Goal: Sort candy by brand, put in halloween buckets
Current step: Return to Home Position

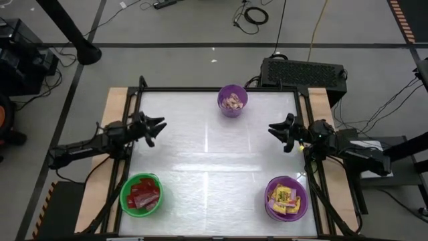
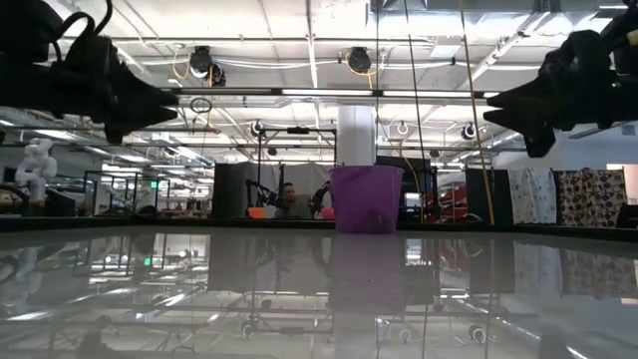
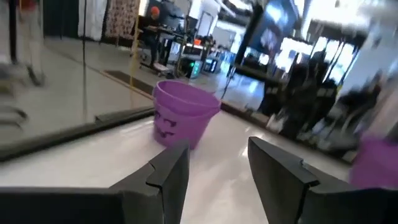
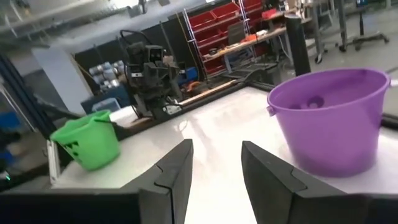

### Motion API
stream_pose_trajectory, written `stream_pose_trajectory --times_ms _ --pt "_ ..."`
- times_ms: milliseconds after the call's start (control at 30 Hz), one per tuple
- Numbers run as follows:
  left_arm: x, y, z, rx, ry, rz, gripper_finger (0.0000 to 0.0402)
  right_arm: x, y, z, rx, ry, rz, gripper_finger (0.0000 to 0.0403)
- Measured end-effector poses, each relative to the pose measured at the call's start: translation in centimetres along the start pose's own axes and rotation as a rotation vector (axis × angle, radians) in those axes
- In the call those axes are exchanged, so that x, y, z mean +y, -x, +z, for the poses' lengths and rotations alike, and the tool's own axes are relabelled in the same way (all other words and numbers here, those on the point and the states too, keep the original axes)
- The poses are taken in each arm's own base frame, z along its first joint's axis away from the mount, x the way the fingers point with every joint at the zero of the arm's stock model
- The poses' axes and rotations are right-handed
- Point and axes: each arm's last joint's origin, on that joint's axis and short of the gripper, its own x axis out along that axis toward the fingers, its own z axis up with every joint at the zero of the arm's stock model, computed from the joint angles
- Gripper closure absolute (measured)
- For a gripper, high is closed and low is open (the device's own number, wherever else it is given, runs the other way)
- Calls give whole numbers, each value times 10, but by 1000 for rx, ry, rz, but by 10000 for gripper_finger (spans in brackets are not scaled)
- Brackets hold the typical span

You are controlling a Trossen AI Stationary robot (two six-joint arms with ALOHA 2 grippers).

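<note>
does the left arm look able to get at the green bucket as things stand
Probably yes. The left tool is open and empty over the table's left side. The green bucket stands on that same side, with only bare table between them.

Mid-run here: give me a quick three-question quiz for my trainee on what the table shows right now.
1. True or false: the left gripper and the right gripper are both open and empty.
2. Where are the red packets? A) in the green bucket B) in the left gripper C) in the right gripper
3. Fill in: the purple bucket in the table's corner holds ___ packets.
Key: 1 true; 2 A; 3 yellow packets.
</note>
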Motion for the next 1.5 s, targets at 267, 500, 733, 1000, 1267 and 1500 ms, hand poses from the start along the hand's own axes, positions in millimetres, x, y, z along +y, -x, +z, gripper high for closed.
stream_pose_trajectory --times_ms 267,500,733,1000,1267,1500 --pt "1 -2 -2 27 -338 19 231 0 0 0 1 44 2 273" --pt "1 -2 -2 27 -337 19 231 0 0 0 2 44 4 273" --pt "1 -2 -3 28 -337 20 231 0 0 0 3 44 4 273" --pt "1 -2 -3 28 -337 20 231 0 0 0 3 44 4 273" --pt "1 -2 -3 29 -337 20 231 0 0 0 3 44 4 273" --pt "1 -2 -3 29 -337 20 231 0 0 0 4 44 4 273"
